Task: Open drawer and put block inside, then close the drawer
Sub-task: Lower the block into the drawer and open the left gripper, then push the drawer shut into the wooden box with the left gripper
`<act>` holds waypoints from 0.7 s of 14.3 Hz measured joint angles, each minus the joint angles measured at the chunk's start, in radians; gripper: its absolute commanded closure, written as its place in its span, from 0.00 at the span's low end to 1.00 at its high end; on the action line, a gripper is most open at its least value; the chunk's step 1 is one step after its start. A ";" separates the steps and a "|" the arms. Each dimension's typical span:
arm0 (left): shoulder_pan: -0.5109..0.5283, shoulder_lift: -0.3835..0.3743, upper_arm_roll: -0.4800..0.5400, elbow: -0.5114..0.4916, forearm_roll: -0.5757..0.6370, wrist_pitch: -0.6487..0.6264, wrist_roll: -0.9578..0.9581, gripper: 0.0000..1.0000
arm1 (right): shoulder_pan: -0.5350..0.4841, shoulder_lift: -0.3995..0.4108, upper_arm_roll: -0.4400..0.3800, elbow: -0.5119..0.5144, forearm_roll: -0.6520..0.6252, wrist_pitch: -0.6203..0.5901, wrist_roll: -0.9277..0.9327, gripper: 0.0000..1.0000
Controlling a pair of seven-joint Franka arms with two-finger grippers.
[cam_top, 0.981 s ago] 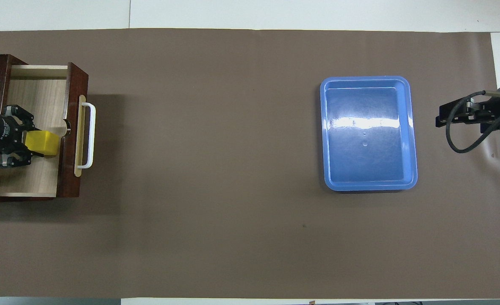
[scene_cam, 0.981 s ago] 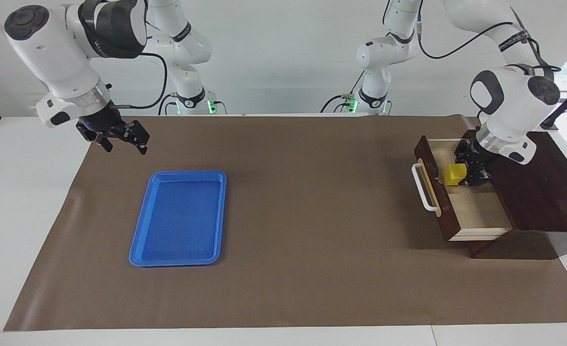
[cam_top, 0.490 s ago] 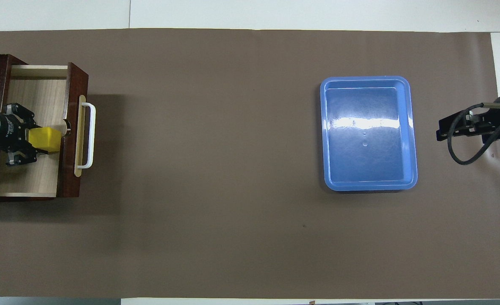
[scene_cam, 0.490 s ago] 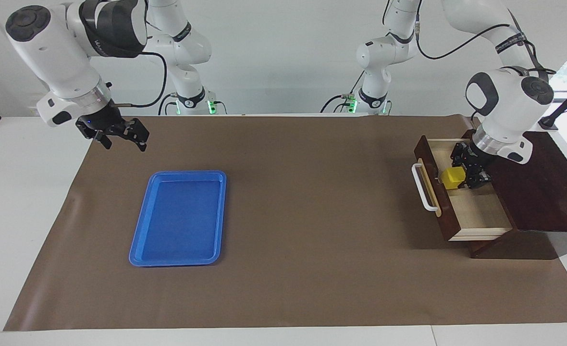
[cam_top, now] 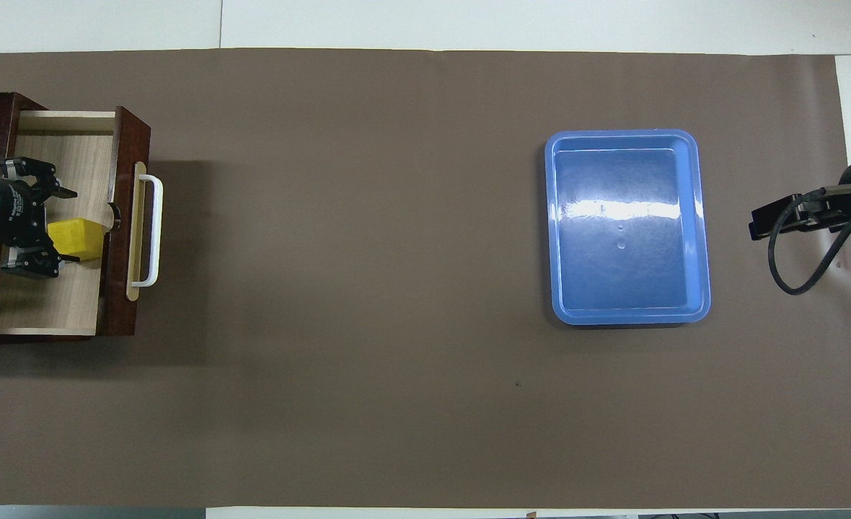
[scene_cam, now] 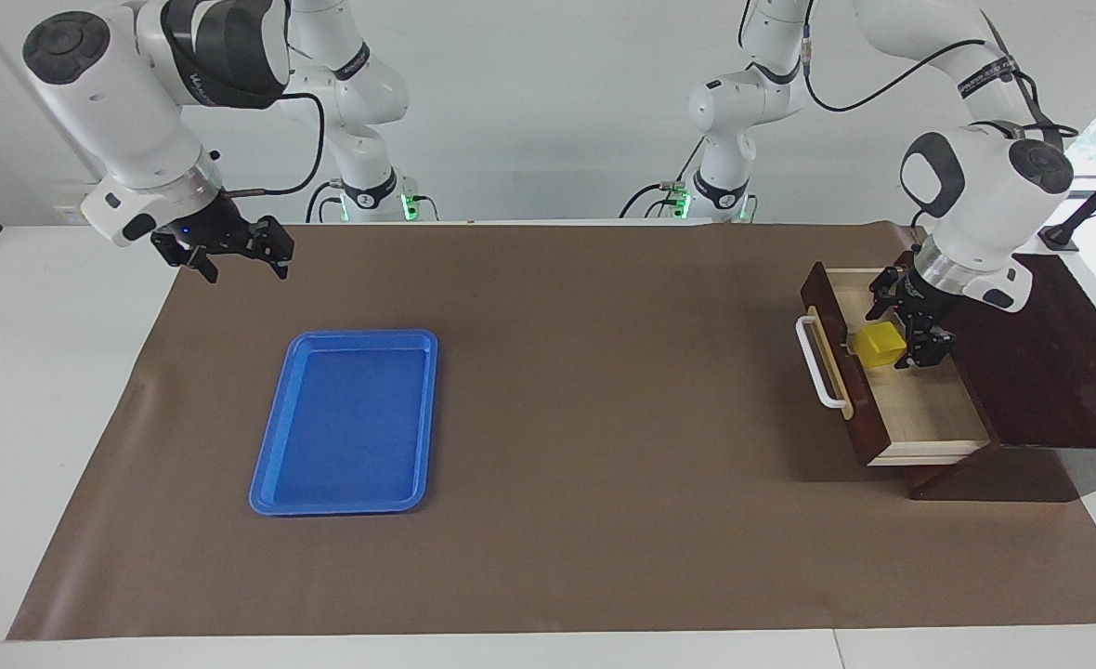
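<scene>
1. The drawer [scene_cam: 910, 400] stands pulled out of its dark wooden box [scene_cam: 1050, 372] at the left arm's end of the table [scene_cam: 604, 557], its white handle [scene_cam: 817, 362] facing the middle of the table.
2. The yellow block [scene_cam: 880, 344] lies inside the drawer, close against the inner side of the drawer front.
3. The left gripper [scene_cam: 903, 321] is inside the drawer around the block, its fingers spread apart and the block between them.
4. The right gripper [scene_cam: 237, 255] hangs with fingers spread over the brown mat, at the right arm's end; this arm waits.
5. A blue tray [scene_cam: 344, 423] lies on the brown mat toward the right arm's end, well apart from the drawer.
</scene>
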 measured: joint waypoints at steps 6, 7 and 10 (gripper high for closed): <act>-0.125 0.007 -0.007 0.048 -0.039 -0.040 -0.008 0.00 | -0.002 0.000 -0.001 -0.008 -0.010 0.063 -0.005 0.00; -0.130 0.009 -0.006 0.037 -0.039 -0.041 -0.008 0.00 | -0.002 0.000 -0.001 -0.010 -0.010 0.061 -0.005 0.00; -0.131 0.016 -0.001 -0.009 -0.039 -0.031 -0.008 0.00 | -0.003 0.000 -0.001 -0.013 -0.010 0.052 0.016 0.00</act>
